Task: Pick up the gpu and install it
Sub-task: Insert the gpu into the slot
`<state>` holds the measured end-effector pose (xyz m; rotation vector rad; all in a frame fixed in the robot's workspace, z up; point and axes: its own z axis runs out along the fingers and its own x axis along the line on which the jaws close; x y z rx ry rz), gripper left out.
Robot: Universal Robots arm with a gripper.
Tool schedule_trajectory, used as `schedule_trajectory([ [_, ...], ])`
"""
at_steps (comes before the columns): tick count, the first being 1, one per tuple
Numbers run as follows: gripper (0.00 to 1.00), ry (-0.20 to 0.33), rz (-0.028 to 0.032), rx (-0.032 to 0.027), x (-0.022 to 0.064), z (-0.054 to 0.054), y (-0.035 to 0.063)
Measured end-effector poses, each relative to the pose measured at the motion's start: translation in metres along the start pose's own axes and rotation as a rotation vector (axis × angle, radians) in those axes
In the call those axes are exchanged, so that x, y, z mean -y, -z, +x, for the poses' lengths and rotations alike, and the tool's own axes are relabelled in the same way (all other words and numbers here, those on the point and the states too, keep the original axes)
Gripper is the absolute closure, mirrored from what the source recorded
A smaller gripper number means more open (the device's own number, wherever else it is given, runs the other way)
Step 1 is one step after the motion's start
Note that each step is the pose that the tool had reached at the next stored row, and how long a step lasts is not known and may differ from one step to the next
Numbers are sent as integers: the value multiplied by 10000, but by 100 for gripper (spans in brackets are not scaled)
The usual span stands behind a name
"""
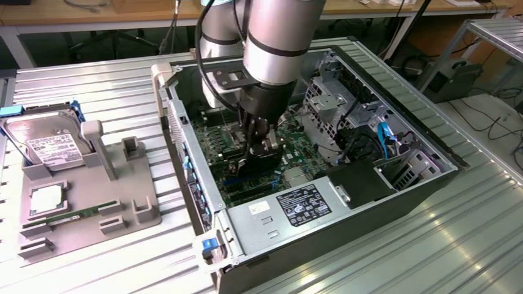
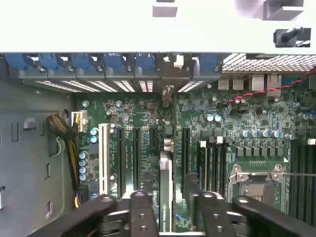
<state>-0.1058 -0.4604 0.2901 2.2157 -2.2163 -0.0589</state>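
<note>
The open computer case (image 1: 327, 184) lies on its side on the ribbed metal table (image 1: 457, 245), its motherboard (image 2: 256, 113) facing up, and the arm reaches straight down into it. Off to the exterior view's left sits a grey holder tray (image 1: 90, 214) carrying the silver hard drive (image 1: 49, 144) and a slim green memory stick (image 1: 78, 214); the upright slots near the tray's middle stand bare.

Inside the case, the end effector (image 1: 259, 160) hangs low over the row of expansion slots. From the wrist view, the gpu (image 2: 165, 192) stands on edge directly under the end effector (image 2: 168, 210), between its fingers (image 2: 140, 207). The card's long axis runs along the slots, from the fingers toward the case's rear wall with its blue retaining clips (image 2: 113, 61), and its metal bracket end (image 2: 168, 74) appears to meet that wall.

The jaws stand parted, a finger on either side of the card with a gap showing, so I judge the card released and resting in its slot rather than gripped. Whether it is pressed fully home I cannot tell.
</note>
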Motion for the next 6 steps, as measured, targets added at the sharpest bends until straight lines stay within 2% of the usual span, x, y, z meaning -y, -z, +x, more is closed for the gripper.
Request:
schedule_trajectory([
  [1,89,0,0,-1,0,0,1],
  [3,89,0,-1,-1,0,0,1],
  [4,89,-1,-2,-8,-14,-33,-8],
  [5,89,-2,13,-7,-32,-84,-111],
  [6,89,0,16,-11,-52,-81,-208],
])
